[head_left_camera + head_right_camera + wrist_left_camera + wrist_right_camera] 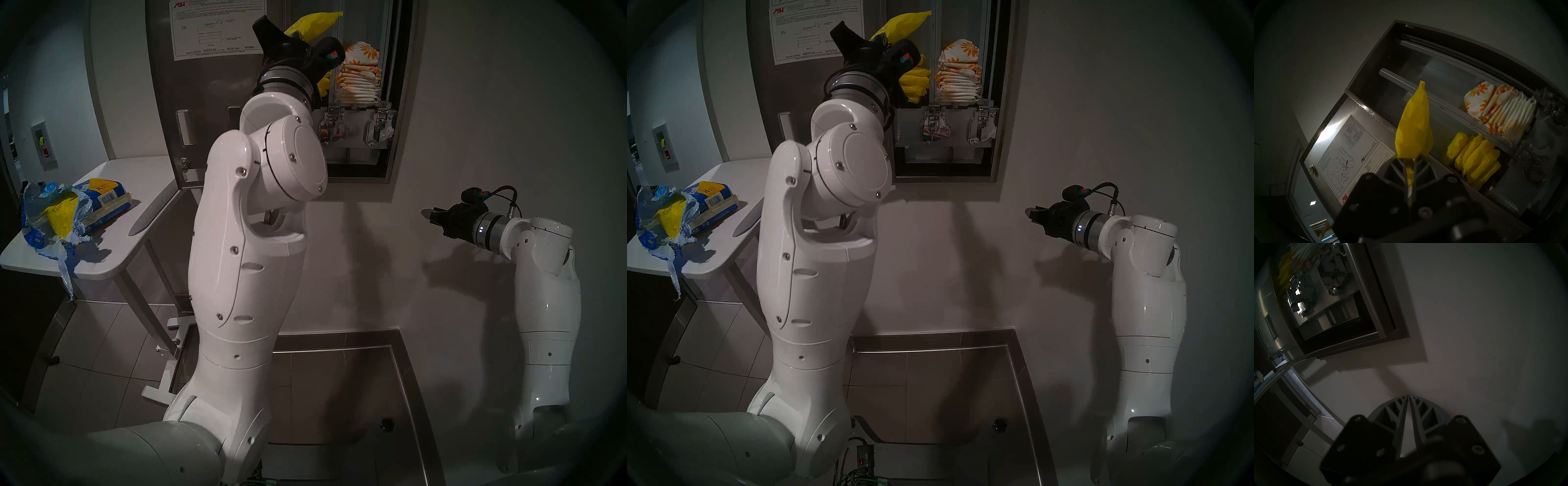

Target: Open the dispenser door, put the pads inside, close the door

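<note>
The dispenser door (pixel 203 101) stands swung open to the left, its white instruction sheet (pixel 217 30) facing me; it also shows in the left wrist view (pixel 1342 135). My left gripper (pixel 1409 159) is shut on a yellow pad (pixel 1413 129) and holds it up in front of the open cabinet's left compartment; the pad shows in the head views (pixel 314 22) (pixel 901 25). Several yellow pads (pixel 1473 159) (pixel 915 79) are stacked in that compartment. My right gripper (pixel 1409 395) is shut and empty, low right by the wall (pixel 431 215).
White orange-flowered packets (pixel 359 74) (pixel 1500 110) fill the lower part of the right compartment. Chrome lever mechanisms (pixel 378 129) sit below the stacks. A torn blue-and-yellow pack (pixel 71 210) lies on a white table (pixel 112 258) at the left. A steel-edged floor frame (pixel 400 353) lies below.
</note>
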{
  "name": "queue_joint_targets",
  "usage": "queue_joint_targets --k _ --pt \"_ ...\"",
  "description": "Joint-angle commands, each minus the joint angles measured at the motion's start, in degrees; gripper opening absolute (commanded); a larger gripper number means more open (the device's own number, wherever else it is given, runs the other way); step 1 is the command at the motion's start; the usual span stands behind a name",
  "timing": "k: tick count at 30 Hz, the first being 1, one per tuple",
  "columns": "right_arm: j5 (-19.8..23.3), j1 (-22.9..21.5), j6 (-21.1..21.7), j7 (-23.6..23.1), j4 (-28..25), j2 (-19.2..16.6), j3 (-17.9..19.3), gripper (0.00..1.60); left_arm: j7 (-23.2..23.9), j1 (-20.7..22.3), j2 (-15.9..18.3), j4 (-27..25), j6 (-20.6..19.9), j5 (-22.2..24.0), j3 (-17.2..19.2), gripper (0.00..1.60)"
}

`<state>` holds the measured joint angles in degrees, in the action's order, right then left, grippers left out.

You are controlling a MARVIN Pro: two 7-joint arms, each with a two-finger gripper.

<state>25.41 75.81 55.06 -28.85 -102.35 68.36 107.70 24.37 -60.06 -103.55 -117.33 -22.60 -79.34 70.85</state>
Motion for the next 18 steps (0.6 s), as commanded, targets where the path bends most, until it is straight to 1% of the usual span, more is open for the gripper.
queue_joint_targets --k 1,2,3,4,5,9,10,18 --pt "0.1 -1.6 -0.2 -0.1 -1.6 -0.4 0.1 0.52 1.1 6.8 -5.2 1.2 1.5 -2.4 1.4 0.00" --pt "0.1 -1.6 -0.2 -0.1 -1.7 -0.4 0.1 0.52 1.2 6.7 -5.6 1.3 1.8 -2.8 1.5 0.00" --pt "0.1 -1.6 -0.2 -0.1 -1.7 -0.4 0.1 0.52 1.6 7.6 -5.8 1.9 1.8 -3.1 1.8 0.00" --pt "0.1 -1.6 -0.2 -0.1 -1.7 -0.4 0.1 0.52 1.7 7.4 -6.4 1.9 2.1 -3.5 2.0 0.00" --pt "0.1 -1.6 -0.2 -0.1 -1.7 -0.4 0.1 0.52 2.1 8.4 -6.4 2.7 2.3 -3.8 2.2 0.00" --pt "0.1 -1.6 -0.1 0.0 -1.8 -0.4 0.1 0.52 2.5 9.5 -7.3 4.7 3.1 -6.8 2.3 0.00" --pt "0.1 -1.6 -0.1 0.0 -1.8 -0.4 0.1 0.52 2.8 10.7 -7.3 5.8 3.1 -7.3 2.5 0.00" --pt "0.1 -1.6 -0.1 0.0 -1.8 -0.4 0.1 0.52 2.7 13.6 -8.0 10.6 3.7 -15.0 3.3 0.00"
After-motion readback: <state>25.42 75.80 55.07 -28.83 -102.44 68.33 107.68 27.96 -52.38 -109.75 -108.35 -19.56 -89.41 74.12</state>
